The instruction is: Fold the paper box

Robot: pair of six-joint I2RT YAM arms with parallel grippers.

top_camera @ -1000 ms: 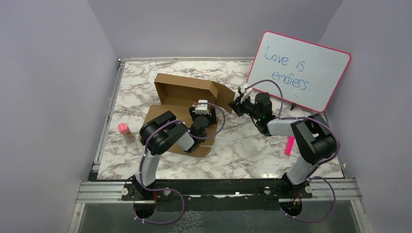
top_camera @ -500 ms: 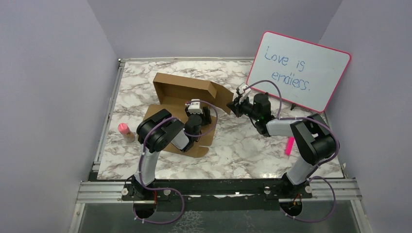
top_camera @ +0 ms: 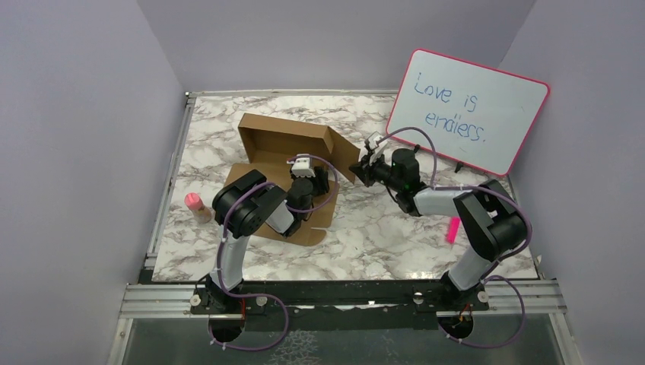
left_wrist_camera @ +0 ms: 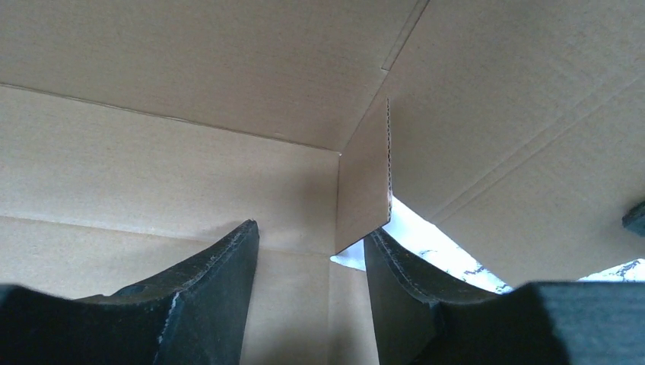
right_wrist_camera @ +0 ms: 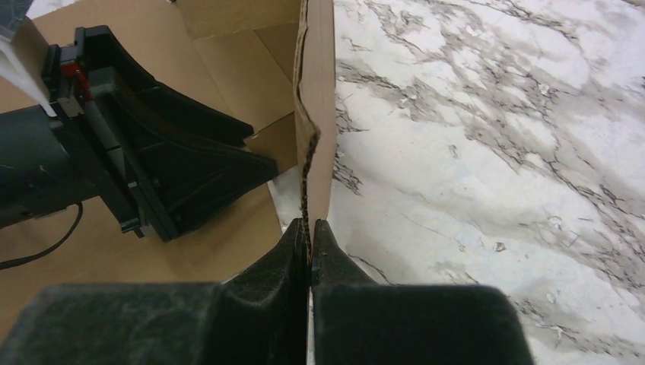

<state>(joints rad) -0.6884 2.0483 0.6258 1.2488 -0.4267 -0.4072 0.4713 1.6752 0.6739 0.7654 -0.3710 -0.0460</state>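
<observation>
**Desk:** Where is the paper box (top_camera: 285, 144) from your fingers?

**Operator:** On my right gripper (right_wrist_camera: 310, 226) the jaws are pressed together on the near edge of a side flap (right_wrist_camera: 318, 91). That flap stands upright and runs straight ahead from the fingertips. The marble table (right_wrist_camera: 494, 152) lies to the right of them. Brown cardboard and my other arm's black fingers lie to the left.

**Desk:** And the other arm?

**Operator:** My left gripper (left_wrist_camera: 310, 230) sits inside the box, jaws apart and gripping nothing. Ahead of the fingers I see a box wall. A short tab (left_wrist_camera: 363, 182) hangs just ahead of the right-hand finger (left_wrist_camera: 395, 281), its lower corner dipping toward the gap. I can't tell whether it touches that finger.

**Desk:** Anything else close by?

**Operator:** From overhead, the whiteboard (top_camera: 468, 110) leans beyond and to the right of my right fingers, apart from the box. My two grippers are near each other, the left one just left of the flap I'm pinching.
</observation>
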